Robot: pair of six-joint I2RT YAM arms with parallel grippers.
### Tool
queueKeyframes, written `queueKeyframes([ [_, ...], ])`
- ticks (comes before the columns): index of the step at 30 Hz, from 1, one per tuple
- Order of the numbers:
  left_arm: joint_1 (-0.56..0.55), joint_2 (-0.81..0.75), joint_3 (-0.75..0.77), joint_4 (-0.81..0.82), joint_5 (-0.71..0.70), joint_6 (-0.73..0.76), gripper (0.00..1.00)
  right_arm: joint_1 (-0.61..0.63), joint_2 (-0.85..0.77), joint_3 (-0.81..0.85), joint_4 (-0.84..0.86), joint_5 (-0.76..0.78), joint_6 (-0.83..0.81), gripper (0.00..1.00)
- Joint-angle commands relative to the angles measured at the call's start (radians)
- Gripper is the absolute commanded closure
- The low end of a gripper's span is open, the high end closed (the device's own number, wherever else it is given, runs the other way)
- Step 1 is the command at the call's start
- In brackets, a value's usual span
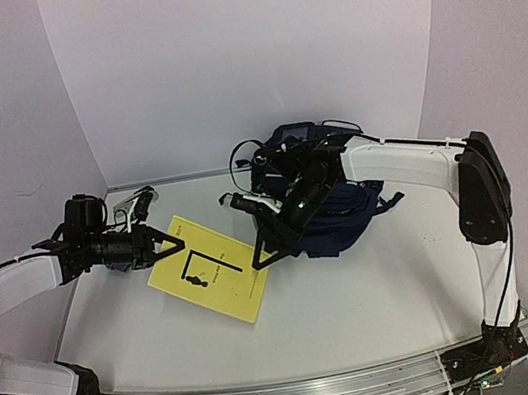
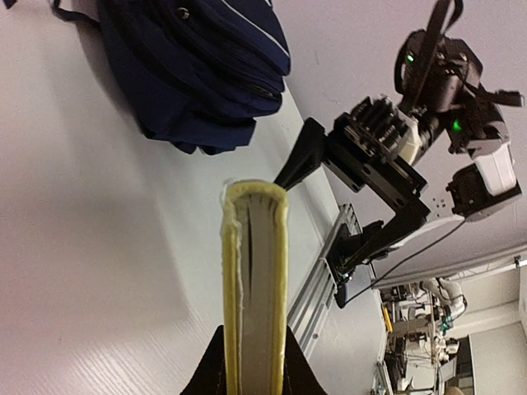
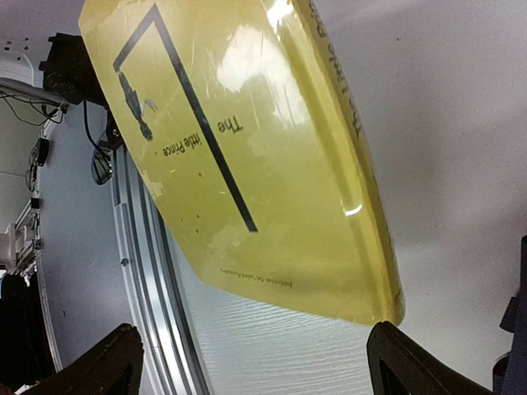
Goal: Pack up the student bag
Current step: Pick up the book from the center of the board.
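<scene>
Top external view: a white table [image 1: 364,312] enclosed by pale walls, with two white and black robot arms rising from its near edge. The student bag [image 1: 347,206], a dark navy backpack with black straps, lies slumped at the back of the table, right of centre. A yellow book [image 1: 210,269] with a black line drawing on its cover sits left of centre, near the bag but apart from it. The left gripper [image 1: 166,242] reaches in from the left and is clamped on the book's far left corner. The right arm arches over the bag, and the right gripper [image 1: 267,238] hangs between bag and book with its two black fingers spread wide, holding nothing. The book does not rest flat on the table but is held up at a tilt.

Left wrist view: the yellow book [image 2: 255,271] is seen edge-on, its grey pages sandwiched between yellow covers. The left gripper [image 2: 254,366] pinches it from both sides at the bottom of the frame. The navy student bag [image 2: 198,74] fills the upper left, lying on the table beyond the book. To the right, the right gripper [image 2: 311,226] points toward the book, jaws gaping.

Right wrist view: the cover of the yellow book [image 3: 272,181] fills most of the frame, glossy, printed with "The little Prince". The right gripper [image 3: 259,370] shows one dark fingertip in each bottom corner, far apart, neither touching the book.
</scene>
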State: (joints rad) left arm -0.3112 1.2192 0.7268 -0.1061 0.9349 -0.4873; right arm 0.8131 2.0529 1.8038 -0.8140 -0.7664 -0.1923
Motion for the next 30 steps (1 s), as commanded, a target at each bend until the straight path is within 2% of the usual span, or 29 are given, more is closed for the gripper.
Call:
queueKeyframes([
  [1, -0.057, -0.043, 0.067, 0.052, 0.145, 0.036, 1.00, 0.004, -0.057, 0.011, -0.035, -0.108, -0.031, 0.05],
  [7, -0.092, -0.083, 0.038, 0.137, 0.149, 0.039, 1.00, 0.005, -0.031, -0.009, -0.030, -0.283, 0.016, 0.14],
  [10, -0.092, -0.111, 0.028, 0.187, 0.173, 0.028, 1.00, 0.005, -0.031, -0.023, -0.028, -0.320, 0.022, 0.18],
  [17, -0.128, 0.003, 0.082, 0.193, 0.282, 0.012, 1.00, 0.033, -0.018, -0.004, -0.027, -0.361, 0.037, 0.27],
  [21, -0.172, 0.060, 0.160, 0.048, 0.290, 0.091, 1.00, 0.048, -0.019, -0.012, -0.028, -0.386, 0.042, 0.40],
  [25, -0.187, 0.091, 0.185, 0.026, 0.294, 0.103, 1.00, 0.071, -0.020, -0.030, -0.028, -0.413, 0.043, 0.54],
  [30, -0.191, 0.126, 0.204, 0.020, 0.304, 0.110, 0.98, 0.080, -0.015, -0.031, -0.026, -0.433, 0.062, 0.82],
])
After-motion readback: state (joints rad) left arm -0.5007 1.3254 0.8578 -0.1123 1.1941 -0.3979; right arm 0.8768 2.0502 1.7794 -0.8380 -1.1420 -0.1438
